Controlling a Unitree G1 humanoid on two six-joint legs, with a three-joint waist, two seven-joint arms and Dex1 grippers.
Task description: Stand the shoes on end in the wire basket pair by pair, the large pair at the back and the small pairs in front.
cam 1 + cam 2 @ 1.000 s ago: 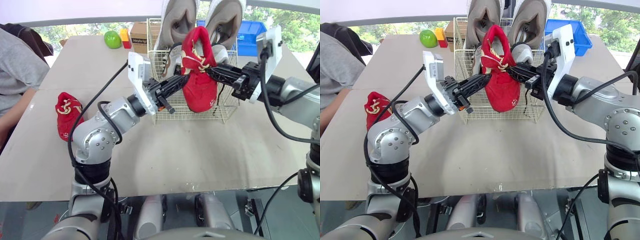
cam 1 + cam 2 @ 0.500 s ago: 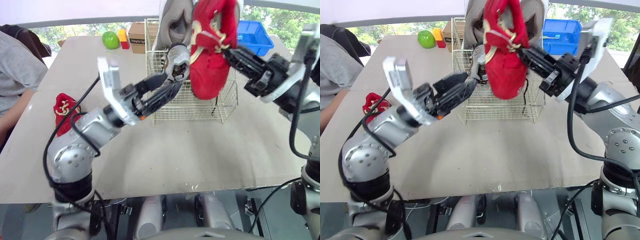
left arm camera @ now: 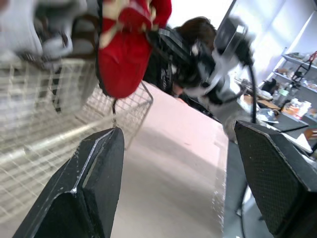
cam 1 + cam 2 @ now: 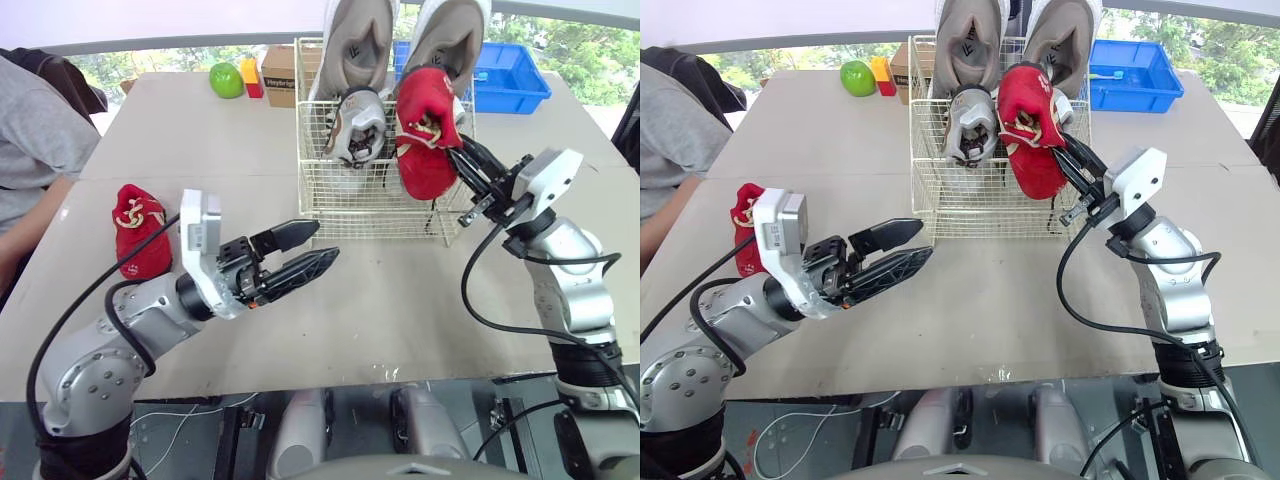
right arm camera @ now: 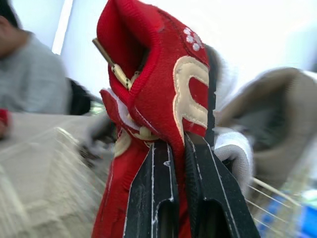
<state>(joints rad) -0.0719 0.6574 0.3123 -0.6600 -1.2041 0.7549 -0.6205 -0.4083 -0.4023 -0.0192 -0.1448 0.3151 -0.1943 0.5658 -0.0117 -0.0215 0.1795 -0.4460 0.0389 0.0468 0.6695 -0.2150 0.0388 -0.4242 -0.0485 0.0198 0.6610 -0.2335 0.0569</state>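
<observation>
Clamping right gripper [image 4: 458, 152] on the red shoe [image 4: 425, 140] at its collar; shoe hangs toe-down at the wire basket [image 4: 380, 205] front right. Soft, light fabric, likely floppy, so hold the collar rim. Left gripper [image 4: 322, 242] is spread open above the table [image 4: 400, 290].

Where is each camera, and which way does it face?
Eye views: on the head, facing forward and down at the table and wire basket; both arms show.
Left wrist view: on that wrist, along the open left gripper toward the red shoe.
Right wrist view: on that wrist, along the right gripper shut on that shoe.
Both wrist views share the red shoe.
</observation>
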